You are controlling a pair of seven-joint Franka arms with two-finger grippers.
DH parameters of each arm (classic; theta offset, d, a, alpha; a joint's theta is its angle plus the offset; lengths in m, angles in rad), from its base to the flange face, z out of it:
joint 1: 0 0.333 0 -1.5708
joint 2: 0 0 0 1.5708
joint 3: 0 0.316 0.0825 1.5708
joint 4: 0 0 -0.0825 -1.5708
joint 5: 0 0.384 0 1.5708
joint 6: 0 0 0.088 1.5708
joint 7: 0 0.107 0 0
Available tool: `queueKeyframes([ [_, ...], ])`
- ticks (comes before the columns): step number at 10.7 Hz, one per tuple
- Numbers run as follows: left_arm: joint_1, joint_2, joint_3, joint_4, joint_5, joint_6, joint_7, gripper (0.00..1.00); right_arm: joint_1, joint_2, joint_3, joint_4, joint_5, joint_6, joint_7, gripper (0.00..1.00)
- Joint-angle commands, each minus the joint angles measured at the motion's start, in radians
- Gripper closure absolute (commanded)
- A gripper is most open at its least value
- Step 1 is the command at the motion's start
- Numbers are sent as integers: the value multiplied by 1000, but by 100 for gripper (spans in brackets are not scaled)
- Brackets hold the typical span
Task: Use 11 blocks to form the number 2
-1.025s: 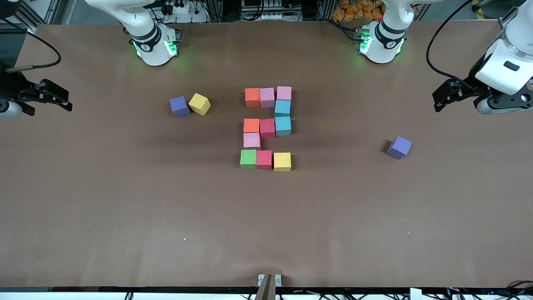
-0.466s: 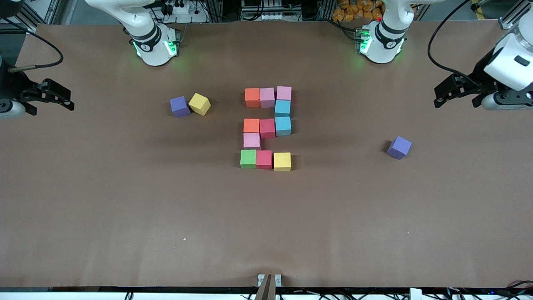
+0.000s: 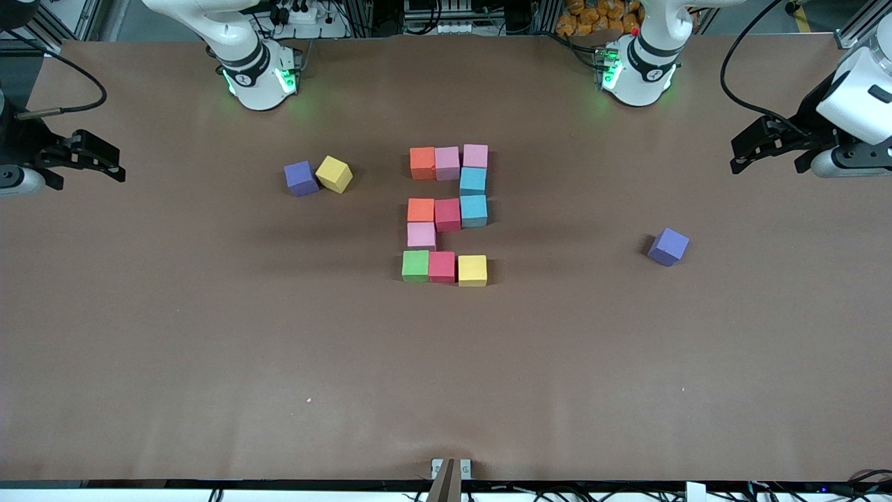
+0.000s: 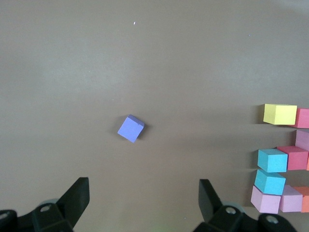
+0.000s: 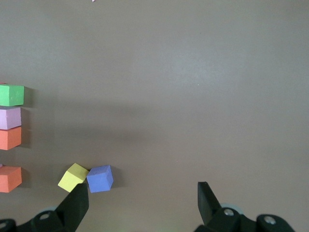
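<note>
Grippers, left gripper (image 3: 740,150) and right gripper (image 3: 111,162), open above table ends.

You are facing a packed figure of blocks (image 3: 446,213) sitting mid-table. Its cubes are touching, leaving only two tight notches, one opening toward nine o'clock and one toward three. At nine o'clock from it, a purple cube (image 3: 301,178) and a yellow cube (image 3: 334,174) are touching, blocking that lane. At three o'clock, a lone purple cube (image 3: 668,246) is standing well apart. From four through eight o'clock the table (image 3: 446,383) is lying bare. The left gripper (image 3: 749,150) is hanging spread wide over the three o'clock end, and the right gripper (image 3: 104,164) likewise over the nine o'clock end.
</note>
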Motion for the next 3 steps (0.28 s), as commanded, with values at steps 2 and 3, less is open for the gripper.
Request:
queueKeyframes([
  [2,-11,-8,10,8,12,-24,15,0,-19,-7,15,5,5,-13,-7,0],
  [3,-13,-8,10,8,12,-25,15,0,-19,-7,15,5,5,-13,-7,0],
])
